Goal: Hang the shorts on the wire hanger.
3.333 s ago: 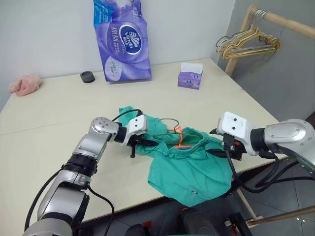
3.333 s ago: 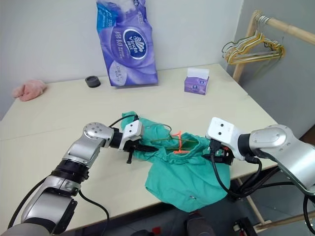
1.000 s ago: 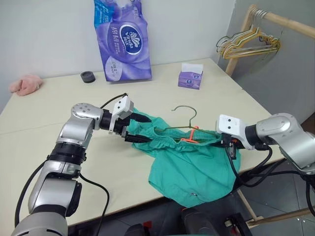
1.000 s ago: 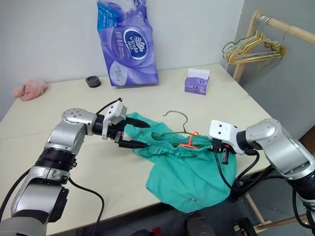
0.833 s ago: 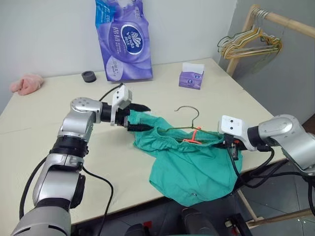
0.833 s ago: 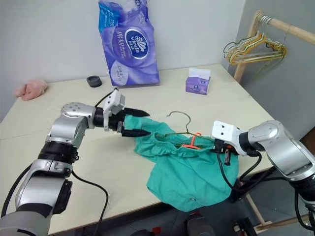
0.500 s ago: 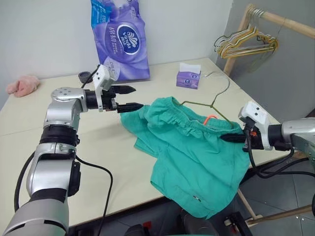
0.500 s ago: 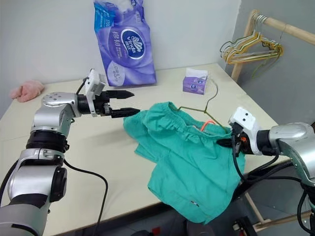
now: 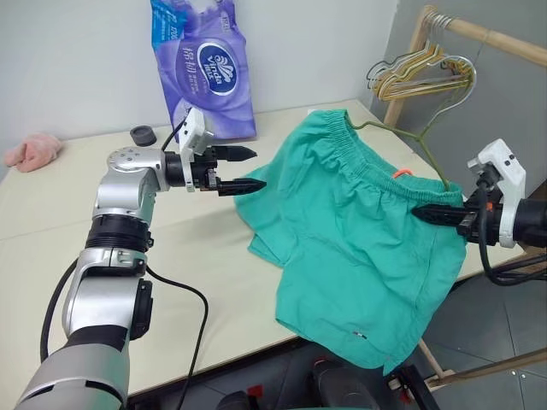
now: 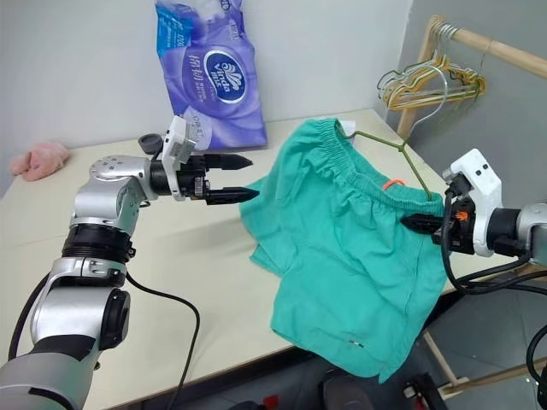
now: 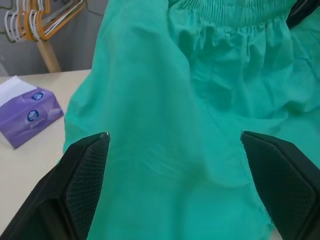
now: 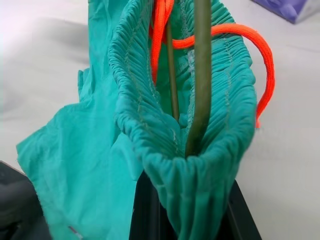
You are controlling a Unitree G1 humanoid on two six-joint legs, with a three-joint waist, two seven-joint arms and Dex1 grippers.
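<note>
The teal shorts (image 9: 367,231) hang lifted above the table, waistband slanting from high at the back down to my right gripper (image 9: 427,213). That gripper is shut on the bunched waistband end (image 12: 195,190). The thin wire hanger (image 10: 416,173) runs inside the waistband, its hook rising above the shorts. The orange drawstring (image 12: 250,45) loops out beside the wire. My left gripper (image 9: 256,168) is open, level, just left of the shorts' edge with nothing between its fingers (image 11: 75,185).
A purple tissue pack (image 9: 205,68) stands at the back of the table (image 9: 197,256), with a black cap (image 9: 144,135) and a pink cloth (image 9: 30,149) to its left. A small purple tissue box (image 11: 30,117) sits behind the shorts. A wooden rack with several hangers (image 9: 419,73) stands at right.
My right gripper has risen with the waistband and hanger, lifting the shorts off the table so they hang. My left gripper, now open, has moved up and away from the fabric.
</note>
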